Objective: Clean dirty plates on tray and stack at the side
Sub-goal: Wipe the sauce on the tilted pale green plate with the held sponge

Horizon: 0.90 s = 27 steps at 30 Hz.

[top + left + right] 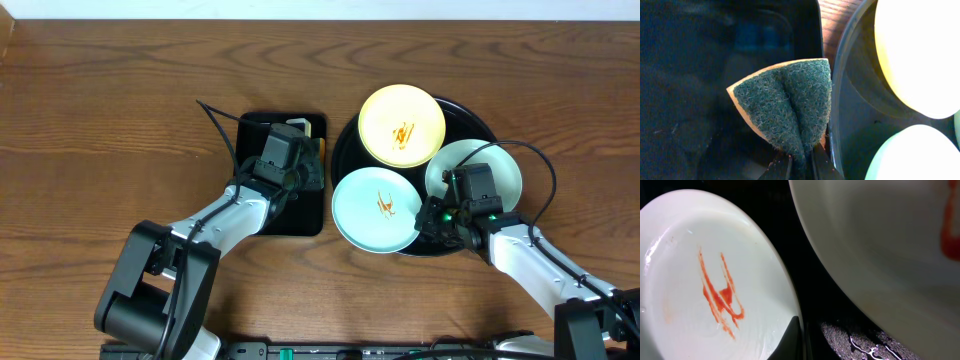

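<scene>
Wood in a dark brown tone, its grain running left to right, makes up the table (100,90). A thin pale strip shows beyond its far edge, and no more of the room is visible.

The round black tray (343,135) sits right of centre and carries all three plates. The yellow plate (402,125) lies at the back with an orange squiggle of sauce in its middle. The left mint plate (377,208) sits at the front, reaches past the tray's near rim and carries a similar smear. The right mint plate (503,165) is partly covered by the right arm.

Just left of the round tray stands a rectangular black tray (250,135). The left gripper (800,167) hangs over it, pinched tight on a sponge (790,107). The sponge is folded in the grip so that its green scouring face bulges outward, with a thin yellow edge around it. It sits close beside the round tray's wall.

The right gripper (801,340) is low over the round tray with its jaws pressed together and the left mint plate's rim between them. It is at the edge of the left mint plate. Another plate (880,245) fills the upper right of the right wrist view, with a red smear at the frame's edge. Which plate that is cannot be told.
</scene>
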Each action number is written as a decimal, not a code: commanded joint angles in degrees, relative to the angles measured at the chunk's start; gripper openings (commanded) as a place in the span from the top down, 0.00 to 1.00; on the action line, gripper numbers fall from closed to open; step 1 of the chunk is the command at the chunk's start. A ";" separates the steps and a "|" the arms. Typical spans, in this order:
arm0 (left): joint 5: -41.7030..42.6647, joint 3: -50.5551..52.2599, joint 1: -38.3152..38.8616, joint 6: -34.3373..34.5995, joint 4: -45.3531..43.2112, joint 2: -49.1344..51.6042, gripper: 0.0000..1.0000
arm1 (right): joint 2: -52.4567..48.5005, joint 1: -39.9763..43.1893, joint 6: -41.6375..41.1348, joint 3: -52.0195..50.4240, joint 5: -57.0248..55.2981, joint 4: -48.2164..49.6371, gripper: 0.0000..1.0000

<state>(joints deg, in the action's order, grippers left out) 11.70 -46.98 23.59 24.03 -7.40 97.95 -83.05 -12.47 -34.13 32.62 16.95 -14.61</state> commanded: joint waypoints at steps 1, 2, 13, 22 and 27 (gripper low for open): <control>0.96 -1.05 0.37 -2.56 1.20 0.13 0.93 | -0.22 -0.26 -0.81 0.83 0.48 0.02 0.99; 0.94 -1.05 0.35 -3.37 2.19 0.02 0.92 | -0.22 -0.26 -0.81 0.83 0.48 0.02 0.99; 1.81 -5.92 0.15 -7.85 12.70 -9.77 0.93 | -0.22 -0.28 -0.74 0.83 1.09 0.07 0.99; 8.81 -11.80 7.17 -2.86 13.62 -7.72 0.93 | -0.22 -0.28 -0.74 0.83 1.11 0.63 0.99; 11.50 -11.80 11.65 8.48 8.83 -3.56 0.93 | -0.22 -0.28 -0.76 0.83 1.11 0.57 0.99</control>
<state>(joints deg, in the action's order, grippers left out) 19.25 -57.58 33.04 23.49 4.01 90.78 -83.05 -12.47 -34.15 32.62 17.34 -14.13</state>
